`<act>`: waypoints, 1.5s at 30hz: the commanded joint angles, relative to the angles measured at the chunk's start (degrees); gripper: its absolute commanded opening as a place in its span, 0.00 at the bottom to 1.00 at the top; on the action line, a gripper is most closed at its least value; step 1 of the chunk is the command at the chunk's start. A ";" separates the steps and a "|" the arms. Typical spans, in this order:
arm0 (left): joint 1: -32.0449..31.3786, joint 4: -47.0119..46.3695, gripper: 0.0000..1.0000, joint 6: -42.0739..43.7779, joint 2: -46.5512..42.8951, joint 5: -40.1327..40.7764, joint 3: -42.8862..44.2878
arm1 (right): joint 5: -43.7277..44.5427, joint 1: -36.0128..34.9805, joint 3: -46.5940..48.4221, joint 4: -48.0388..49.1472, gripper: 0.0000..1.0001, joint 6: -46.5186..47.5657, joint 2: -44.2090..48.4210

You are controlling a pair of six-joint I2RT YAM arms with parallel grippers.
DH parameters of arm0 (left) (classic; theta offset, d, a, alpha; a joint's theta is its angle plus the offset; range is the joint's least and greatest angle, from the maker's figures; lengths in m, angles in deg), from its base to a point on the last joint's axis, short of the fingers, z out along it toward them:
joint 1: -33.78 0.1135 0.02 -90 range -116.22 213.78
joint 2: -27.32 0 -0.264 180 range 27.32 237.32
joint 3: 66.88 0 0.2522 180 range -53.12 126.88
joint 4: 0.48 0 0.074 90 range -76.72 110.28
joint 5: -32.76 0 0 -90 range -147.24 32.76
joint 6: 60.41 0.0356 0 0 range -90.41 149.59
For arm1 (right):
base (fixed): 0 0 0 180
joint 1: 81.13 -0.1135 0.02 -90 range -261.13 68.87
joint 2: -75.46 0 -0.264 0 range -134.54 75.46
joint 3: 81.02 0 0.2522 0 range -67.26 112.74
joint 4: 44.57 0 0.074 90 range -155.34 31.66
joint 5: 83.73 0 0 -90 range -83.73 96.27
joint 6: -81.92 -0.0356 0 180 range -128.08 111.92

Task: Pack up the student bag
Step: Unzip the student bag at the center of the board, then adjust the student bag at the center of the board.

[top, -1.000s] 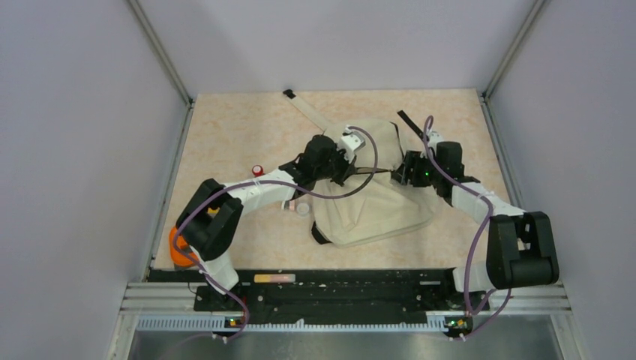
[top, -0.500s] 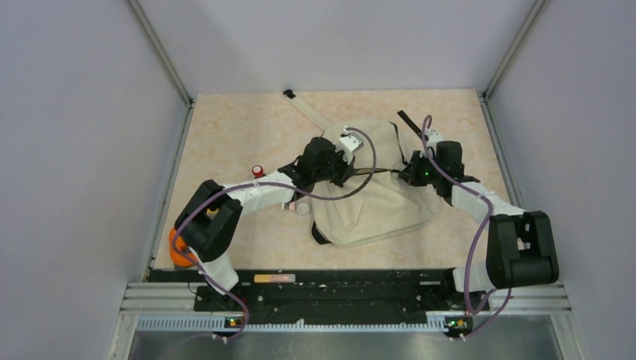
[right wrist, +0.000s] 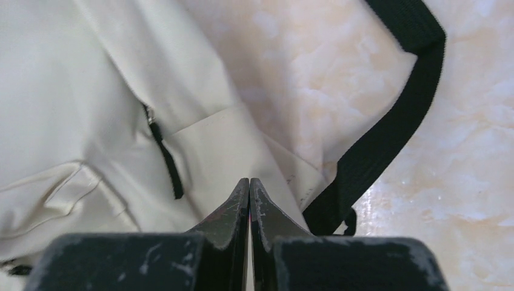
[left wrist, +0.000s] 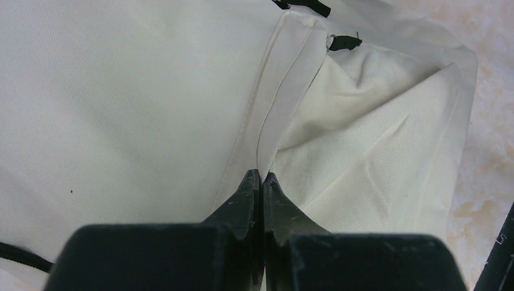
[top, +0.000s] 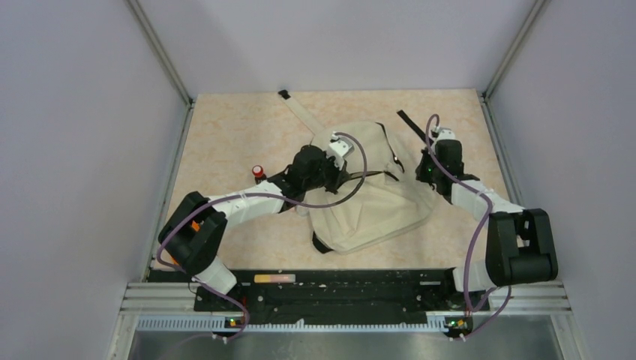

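The student bag [top: 371,206], cream fabric with black zippers, lies crumpled mid-table. My left gripper [top: 341,178] is at its upper left part, shut on a raised seam fold of the bag [left wrist: 270,115], its tips [left wrist: 262,176] pinching the cloth. At the bag's right edge, my right gripper [top: 424,169] is shut empty above the cream fabric [right wrist: 200,145], its tips [right wrist: 249,182] beside a black zipper pull [right wrist: 168,162]. A dark zipper line runs from the left gripper and ends short of the right one.
A beige strap [top: 301,112] trails to the back left and a black strap [top: 409,122] to the back right, looping beside my right fingers [right wrist: 400,109]. A small red-and-white object [top: 257,171] stands left of the left arm. Walls enclose the table on three sides.
The right gripper went from open to shut above the bag's right side and drew back to the right. The left arm moved slightly leftward, shifting the bag's upper left part a little.
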 commanded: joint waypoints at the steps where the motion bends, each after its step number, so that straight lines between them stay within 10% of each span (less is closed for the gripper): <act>1: 0.36 -3.30 0.00 -2.83 -3.02 0.69 -1.01 | 4.12 0.33 4.15 -0.63 0.00 0.18 -0.96; 5: 0.61 -2.83 0.00 -7.21 -1.90 1.29 -0.03 | -3.75 0.27 3.86 -2.28 0.00 -1.73 4.03; 8: 1.34 -1.84 0.00 -12.52 -1.18 1.39 0.66 | -5.16 -2.65 4.79 -7.47 0.24 -3.38 8.11; 12: 2.63 -1.93 0.00 -15.38 -1.07 1.24 0.61 | 3.85 -11.39 4.53 -12.04 0.55 -6.10 12.40; 21: 7.20 -2.22 0.00 -18.10 0.14 -3.14 1.45 | 18.38 -30.60 2.97 -16.46 0.67 -13.21 17.90; 23: 7.86 -2.22 0.00 -18.23 0.34 -3.85 1.51 | 22.22 -33.61 1.60 -18.29 0.84 -17.36 20.16; 34: 9.19 -3.64 0.00 -18.64 2.78 -6.84 1.73 | 33.70 -34.08 -5.21 -33.30 0.98 -26.35 37.36; 45: 9.18 -5.32 0.00 -19.06 3.77 -7.83 1.19 | 18.65 -21.36 -14.60 -26.27 0.98 -28.61 39.13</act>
